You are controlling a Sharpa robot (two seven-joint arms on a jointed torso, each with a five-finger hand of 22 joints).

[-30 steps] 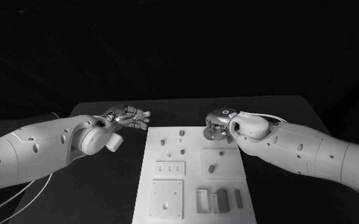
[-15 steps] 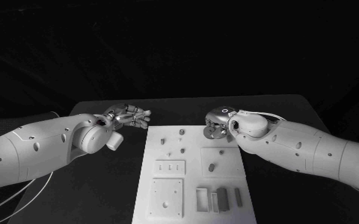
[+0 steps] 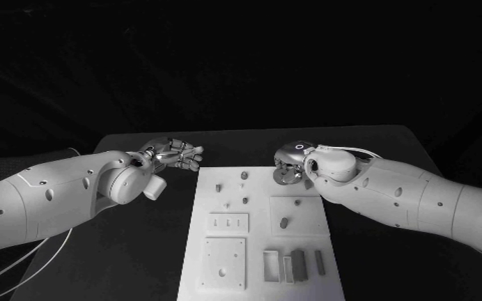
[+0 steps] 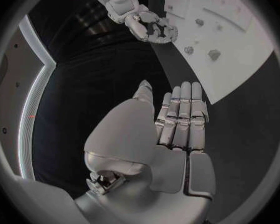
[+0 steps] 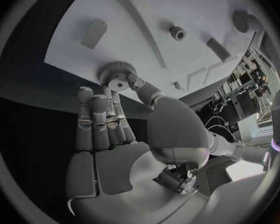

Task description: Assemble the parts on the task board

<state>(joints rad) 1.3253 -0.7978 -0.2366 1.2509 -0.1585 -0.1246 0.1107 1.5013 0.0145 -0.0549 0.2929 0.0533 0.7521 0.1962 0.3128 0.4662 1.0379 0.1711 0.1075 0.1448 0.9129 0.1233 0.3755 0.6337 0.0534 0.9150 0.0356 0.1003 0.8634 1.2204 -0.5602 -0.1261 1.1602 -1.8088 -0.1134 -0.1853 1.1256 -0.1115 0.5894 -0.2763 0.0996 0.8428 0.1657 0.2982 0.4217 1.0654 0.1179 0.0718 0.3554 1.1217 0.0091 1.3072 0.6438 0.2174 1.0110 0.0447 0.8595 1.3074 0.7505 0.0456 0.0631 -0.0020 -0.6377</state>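
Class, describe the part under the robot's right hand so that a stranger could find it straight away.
Start at the white task board in the middle of the black table, then go to its far corner under the right hand. There, at the fingertips, sits a round toothed gear; the neighbouring parts are plain pegs and blocks, without teeth.

In the head view, the right hand (image 3: 292, 165) covers the far right corner of the task board (image 3: 259, 245), whose near edge the picture cuts off. The small parts (image 3: 244, 175) on it include pegs and blocks.
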